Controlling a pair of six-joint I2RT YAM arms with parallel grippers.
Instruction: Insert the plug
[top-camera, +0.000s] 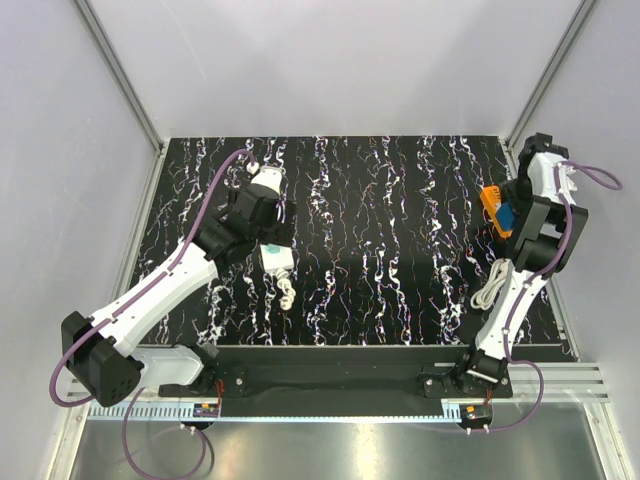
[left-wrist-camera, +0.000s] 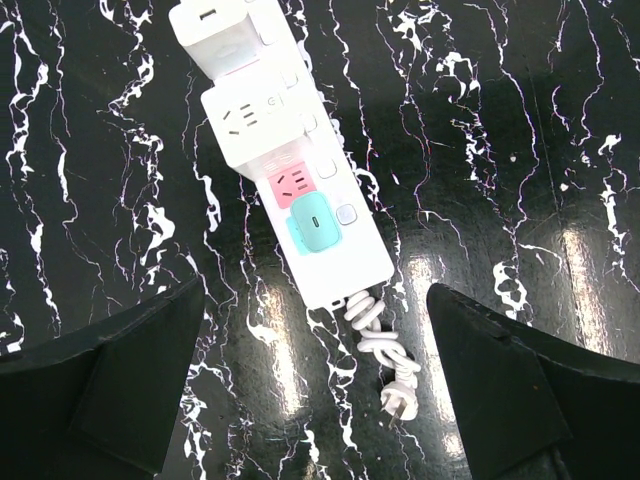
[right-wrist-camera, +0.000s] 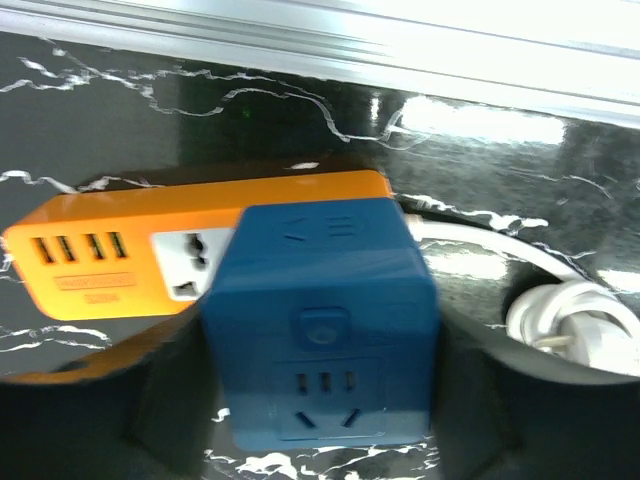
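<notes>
Rigidity and lightness, we judge, favour pinching the blue plastic cube plug (right-wrist-camera: 318, 330) on the orange power strip (right-wrist-camera: 100, 255) by flat sides; left jaws gape empty, right jaws' hold unclear.

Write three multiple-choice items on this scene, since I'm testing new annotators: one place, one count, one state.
1. Where does the white power strip lie? A) ahead of the left gripper B) beside the orange power strip C) at the far right edge
2. How many USB ports has the orange power strip? A) two B) four C) six
3. The left gripper is: A) open, empty B) shut on a cord C) shut on a plug
Answers: 1 A, the left wrist view shows it between the fingers; 2 B, four slots in a row; 3 A, fingers wide apart, nothing held.
</notes>
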